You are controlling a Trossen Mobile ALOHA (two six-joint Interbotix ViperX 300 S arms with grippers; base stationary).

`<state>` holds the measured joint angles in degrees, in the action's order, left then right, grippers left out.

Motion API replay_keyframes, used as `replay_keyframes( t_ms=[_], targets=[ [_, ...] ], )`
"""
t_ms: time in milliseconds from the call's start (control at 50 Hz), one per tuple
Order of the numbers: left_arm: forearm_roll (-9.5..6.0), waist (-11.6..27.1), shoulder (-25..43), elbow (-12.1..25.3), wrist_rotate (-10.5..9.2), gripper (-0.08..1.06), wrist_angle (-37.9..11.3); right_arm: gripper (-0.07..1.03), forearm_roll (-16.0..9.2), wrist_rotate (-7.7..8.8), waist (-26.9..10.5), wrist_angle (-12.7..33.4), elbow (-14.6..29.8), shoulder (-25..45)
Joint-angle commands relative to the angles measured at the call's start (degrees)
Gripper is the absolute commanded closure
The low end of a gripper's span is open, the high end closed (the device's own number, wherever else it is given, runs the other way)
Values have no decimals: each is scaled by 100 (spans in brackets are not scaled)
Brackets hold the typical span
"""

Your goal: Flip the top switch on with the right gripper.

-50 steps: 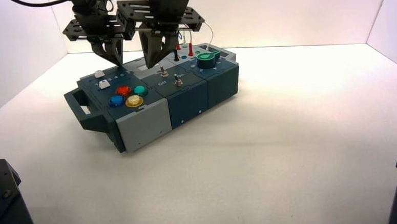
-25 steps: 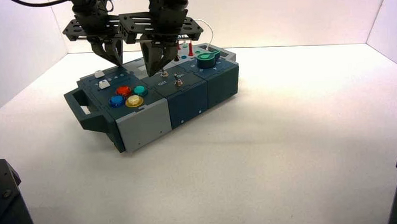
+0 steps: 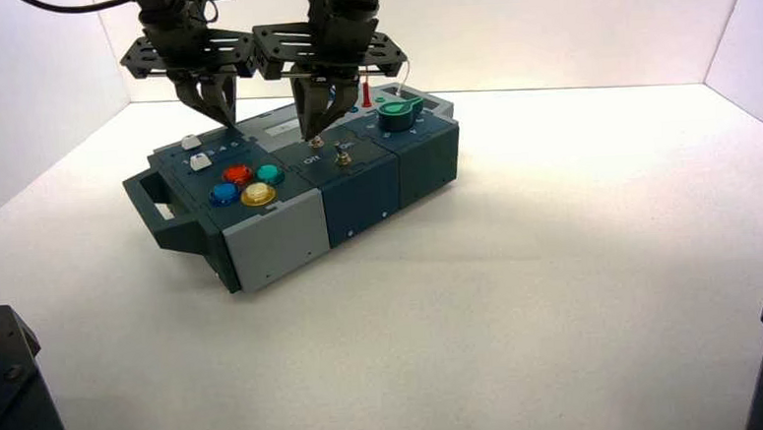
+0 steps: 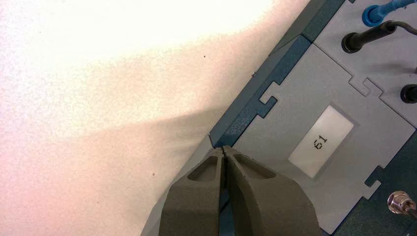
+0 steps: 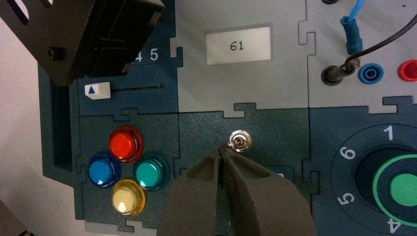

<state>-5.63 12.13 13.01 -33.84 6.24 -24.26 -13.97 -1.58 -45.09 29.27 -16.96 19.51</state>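
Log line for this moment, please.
right tool: shut, tips at top switch | left tool: shut, at box's far edge

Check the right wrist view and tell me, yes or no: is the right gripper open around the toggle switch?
No. The right gripper has its fingers pressed together, tips touching the side of the silver toggle switch, not around it.

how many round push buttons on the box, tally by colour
red button: 1
blue button: 1
teal button: 1
yellow button: 1
total: 4
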Motion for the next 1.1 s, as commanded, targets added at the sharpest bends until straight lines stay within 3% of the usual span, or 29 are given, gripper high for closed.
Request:
replay_keyframes(
  t_ms=[20,460,1100],
  targets=[
    [35,-88,185,-70,35,101,0,98,-18,-18,0,-44,193,-70],
    [44,-97,264,-79,70,101,0,98,-18,-9,9,-44,360,44],
    [53,-105,308,-70,88,101,0,98,9,-9,387,-44,290,79]
  ],
)
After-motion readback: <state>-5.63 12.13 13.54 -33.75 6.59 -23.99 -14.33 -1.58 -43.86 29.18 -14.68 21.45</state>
